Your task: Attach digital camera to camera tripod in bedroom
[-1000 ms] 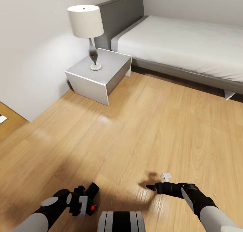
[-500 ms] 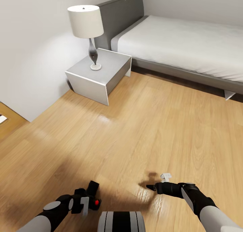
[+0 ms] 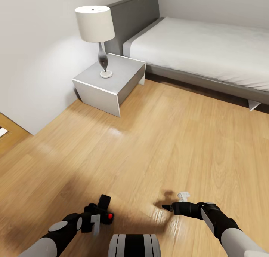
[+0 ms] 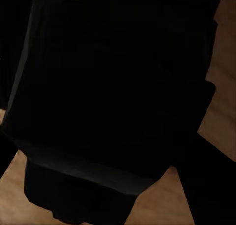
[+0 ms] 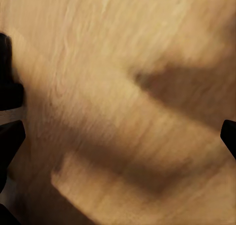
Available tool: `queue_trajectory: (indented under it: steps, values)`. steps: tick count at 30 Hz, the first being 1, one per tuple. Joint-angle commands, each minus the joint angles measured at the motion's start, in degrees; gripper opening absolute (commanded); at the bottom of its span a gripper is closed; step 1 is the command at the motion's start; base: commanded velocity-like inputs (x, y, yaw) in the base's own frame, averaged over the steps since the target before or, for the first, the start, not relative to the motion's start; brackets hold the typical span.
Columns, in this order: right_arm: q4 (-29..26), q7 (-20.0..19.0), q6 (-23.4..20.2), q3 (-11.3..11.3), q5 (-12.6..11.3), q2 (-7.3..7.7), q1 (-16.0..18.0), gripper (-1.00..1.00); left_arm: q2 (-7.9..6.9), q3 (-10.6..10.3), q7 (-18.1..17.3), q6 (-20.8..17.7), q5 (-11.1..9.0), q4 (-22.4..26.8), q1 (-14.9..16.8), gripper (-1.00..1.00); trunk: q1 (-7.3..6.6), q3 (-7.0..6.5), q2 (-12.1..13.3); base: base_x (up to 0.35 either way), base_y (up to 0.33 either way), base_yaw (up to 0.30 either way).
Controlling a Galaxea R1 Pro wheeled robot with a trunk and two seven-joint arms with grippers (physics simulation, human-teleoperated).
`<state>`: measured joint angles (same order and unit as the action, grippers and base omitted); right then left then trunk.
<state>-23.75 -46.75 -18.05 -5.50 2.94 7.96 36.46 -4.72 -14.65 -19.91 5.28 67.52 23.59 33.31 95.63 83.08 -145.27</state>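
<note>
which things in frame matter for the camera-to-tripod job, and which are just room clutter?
Job:
- digital camera, black with a red button, held in the left gripper
- right gripper, jaws apart with nothing between them

Just there:
- lamp standing on the nightstand
- bed
- wood floor

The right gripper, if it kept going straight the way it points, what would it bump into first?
Probably the light wood floor. The right gripper points leftward and a bit downward across the head view, holding nothing, and its wrist view shows bare floorboards ahead. Depth is hard to judge.
</note>
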Motion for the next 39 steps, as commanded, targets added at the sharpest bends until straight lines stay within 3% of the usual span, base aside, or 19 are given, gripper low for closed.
queue_trajectory:
  steps: [1, 3, 4, 5, 7, 13, 16, 17, 19, 20, 23, 26, 28, 29, 33, 39]
  values:
    - [-0.07, -0.36, -0.49, -0.48, 0.31, -0.05, 0.03, 1.0, -0.02, 0.04, -0.15, 0.44, 0.41, 1.0, 0.0, -1.0, -0.01, 0.04, -0.01, 0.0, 0.0, 0.0]
    - [-0.07, -0.36, -0.49, -0.48, 0.31, -0.05, 0.02, 1.0, 0.04, 0.21, -0.52, 0.34, -0.07, 3.62, 0.0, -1.0, -0.01, 0.04, -0.01, 0.0, 0.0, 0.0]
    - [-0.07, -0.36, -0.49, -0.48, 0.31, -0.05, 0.01, 1.0, 1.09, 0.19, -1.22, -0.62, -1.57, 13.62, -0.09, -1.0, -0.01, 0.04, -0.01, 0.0, 0.0, 0.0]
    - [-0.03, -0.36, -0.49, -0.48, 0.3, -0.06, 0.02, 1.0, 2.67, -0.08, -24.95, -21.29, -20.19, 53.18, -0.7, -1.0, -0.01, 0.04, -0.01, 0.0, 0.0, 0.0]
    - [-0.01, -0.31, -0.49, -0.51, 0.34, -0.02, 0.02, 1.0, 2.69, -0.07, -26.09, -24.14, -22.29, 56.6, -0.7, -1.0, -0.01, 0.04, -0.01, 0.0, 0.0, 0.0]
    - [0.01, -0.02, -0.49, -0.52, 0.45, 0.03, 0.03, 1.0, 2.71, -0.16, -27.32, -32.4, -25.75, 61.34, -0.7, -1.0, -0.01, 0.04, -0.01, 0.0, 0.0, 0.0]
    - [0.01, 0.55, -0.49, -0.49, 0.55, -0.02, 0.02, 1.0, 2.65, -0.23, -27.82, -34.21, -28.83, 62.12, -0.7, -1.0, -0.01, 0.04, -0.01, 0.0, 0.0, 0.0]
    - [0.01, 0.84, -0.48, -0.49, 0.59, -0.11, 0.01, 1.0, 2.59, -0.28, -28.32, -34.69, -31.5, 62.27, -0.7, -1.0, -0.01, 0.04, -0.01, 0.0, 0.0, 0.0]
    - [0.01, 1.07, -0.45, -0.52, 0.62, -0.2, 0.03, 1.0, 2.52, -0.31, -28.85, -35.05, -34.67, 62.34, -0.7, -1.0, -0.01, 0.04, -0.01, 0.0, 0.0, 0.0]
    - [0.02, 1.22, -0.44, -0.53, 0.63, -0.27, 0.02, 1.0, 2.43, -0.35, -29.21, -35.26, -37.75, 62.41, -0.7, -1.0, -0.01, 0.04, -0.01, 0.0, 0.0, 0.0]
    - [0.02, 1.38, -0.42, -0.55, 0.65, -0.35, 0.02, 1.0, 2.3, -0.42, -29.6, -35.17, -42.34, 62.48, -0.7, -1.0, -0.01, 0.04, -0.01, 0.0, 0.0, 0.0]
    - [0.02, 1.5, -0.41, -0.56, 0.7, -0.39, 0.01, 1.0, 2.21, -0.45, -29.89, -35.08, -45.12, 62.42, -0.7, -1.0, -0.01, 0.04, -0.01, 0.0, 0.0, 0.0]
    - [0.02, 1.54, -0.41, -0.56, 0.72, -0.39, 0.01, 1.0, 2.19, -0.46, -29.98, -35.03, -45.9, 62.32, -0.7, -1.0, -0.01, 0.04, -0.01, 0.0, 0.0, 0.0]
    - [0.02, 1.57, -0.41, -0.56, 0.74, -0.4, 0.01, 1.0, 2.22, -0.43, -30.03, -35.0, -48.19, 61.9, -0.7, -1.0, -0.01, 0.04, -0.01, 0.0, 0.0, 0.0]
    - [0.02, 1.62, -0.41, -0.56, 0.74, -0.4, 0.01, 1.0, 2.27, -0.39, -29.42, -34.88, -52.2, 60.41, -0.7, -1.0, -0.01, 0.04, -0.01, 0.0, 0.0, 0.0]
    - [0.02, 1.59, -0.41, -0.56, 0.75, -0.4, 0.03, 1.0, 2.42, -0.08, -28.75, -34.82, -55.41, 59.17, -0.7, -1.0, -0.01, 0.04, -0.01, 0.0, 0.0, 0.0]
